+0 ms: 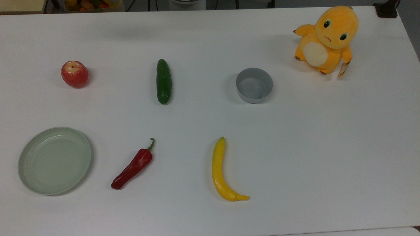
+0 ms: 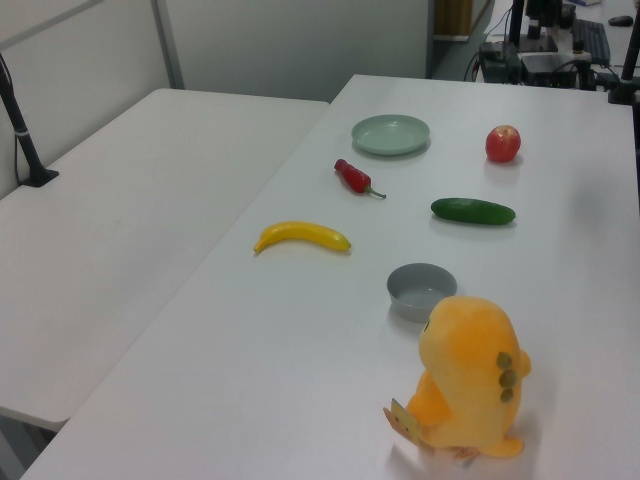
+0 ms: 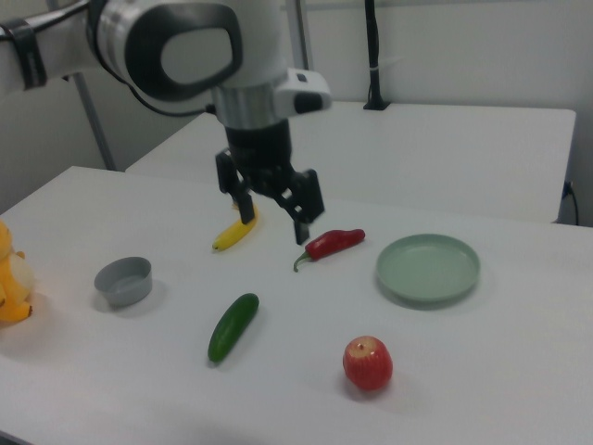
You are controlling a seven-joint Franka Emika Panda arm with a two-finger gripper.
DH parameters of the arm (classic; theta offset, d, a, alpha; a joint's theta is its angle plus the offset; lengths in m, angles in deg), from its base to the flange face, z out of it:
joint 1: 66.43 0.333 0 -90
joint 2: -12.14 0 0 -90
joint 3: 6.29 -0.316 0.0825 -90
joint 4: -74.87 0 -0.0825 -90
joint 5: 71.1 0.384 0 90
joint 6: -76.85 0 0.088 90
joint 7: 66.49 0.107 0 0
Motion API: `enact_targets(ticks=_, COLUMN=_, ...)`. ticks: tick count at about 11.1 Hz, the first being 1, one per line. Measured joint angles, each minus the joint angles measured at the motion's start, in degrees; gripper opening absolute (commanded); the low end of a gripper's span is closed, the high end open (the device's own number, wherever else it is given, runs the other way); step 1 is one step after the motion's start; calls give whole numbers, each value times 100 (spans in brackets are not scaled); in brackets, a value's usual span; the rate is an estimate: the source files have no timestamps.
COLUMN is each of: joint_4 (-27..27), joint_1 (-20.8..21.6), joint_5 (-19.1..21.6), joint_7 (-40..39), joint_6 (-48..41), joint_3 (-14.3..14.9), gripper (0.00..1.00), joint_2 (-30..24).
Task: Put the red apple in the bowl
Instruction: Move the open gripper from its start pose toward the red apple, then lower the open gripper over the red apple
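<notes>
In the right view my end effector [image 3: 275,211] hangs open at upper centre. The red apple [image 3: 368,362] sits lower right of it, untouched on the surface [image 3: 482,371].

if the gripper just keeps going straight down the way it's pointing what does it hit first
Probably bare table. The gripper, fingers open and pointing down, hangs high above the table, well away from the banana and chili.

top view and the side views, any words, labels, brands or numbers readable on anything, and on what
No text can be read on anything here.
Tag on the orange plush toy: a small tan tag hangs at its side, and any print on it is too small to read.
The red apple, bowl, green dish, cucumber, chili pepper and banana: no markings.
Robot arm and hand: no legible label.
</notes>
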Motion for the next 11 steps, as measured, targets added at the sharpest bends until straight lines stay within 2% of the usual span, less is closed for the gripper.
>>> enact_targets(ticks=3, joint_4=-503, joint_1=-28, joint_5=0, joint_7=-777, joint_6=1012, joint_3=370, gripper=100, joint_2=139)
enact_targets(ticks=11, joint_4=-626, joint_1=-28, joint_5=28, joint_7=-1059, joint_6=2150, joint_3=389, gripper=100, joint_2=1537)
